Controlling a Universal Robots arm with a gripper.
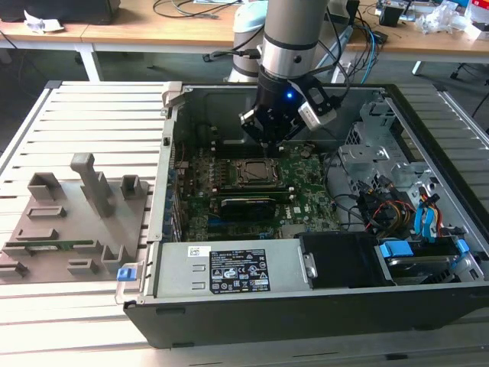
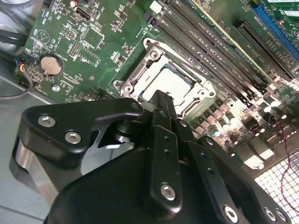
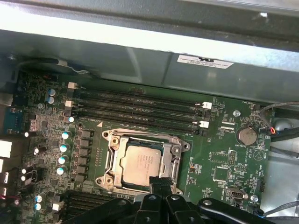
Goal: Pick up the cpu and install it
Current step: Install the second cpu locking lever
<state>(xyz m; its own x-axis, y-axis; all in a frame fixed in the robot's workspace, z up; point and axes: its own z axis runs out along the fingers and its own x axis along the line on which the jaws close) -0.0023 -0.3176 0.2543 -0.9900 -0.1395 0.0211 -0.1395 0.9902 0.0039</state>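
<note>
From where I'm driving, the exterior view's left has the grey plastic tray (image 1: 72, 222) with its slots and upright posts, sitting on the slatted table (image 1: 92, 115). Just beside it toward the exterior view's right is the open PC case (image 1: 164, 229), lying on its side, with the power supply (image 1: 229, 267) along the near edge and its big black label facing up.

Middle of the case is the green motherboard (image 1: 306, 200), and the socket (image 1: 256, 173) with its metal frame sits right in the centre of it. The cpu (image 3: 141, 162) is already lying flat inside that socket frame, silver-grey top facing up; I can see it in both wrist views (image 2: 174, 78). The four long dark RAM slots (image 3: 135, 107) run next to the socket, and there's a round coin battery (image 3: 246, 135) further across the board.

The gripper (image 1: 269, 140) hangs straight above the socket, apart from the board in the exterior view. In the second wrist view the fingers (image 2: 160, 122) look pressed together to a narrow tip with nothing between them, so clenched and carrying nothing. In the first wrist view that tip overlaps one edge of the cpu, but I can't tell whether it's touching it or just hovering over it.

Over on the exterior view's right are the drive bays, with blue cables (image 1: 425, 220) and blue plastic tabs (image 1: 396, 249).
</note>
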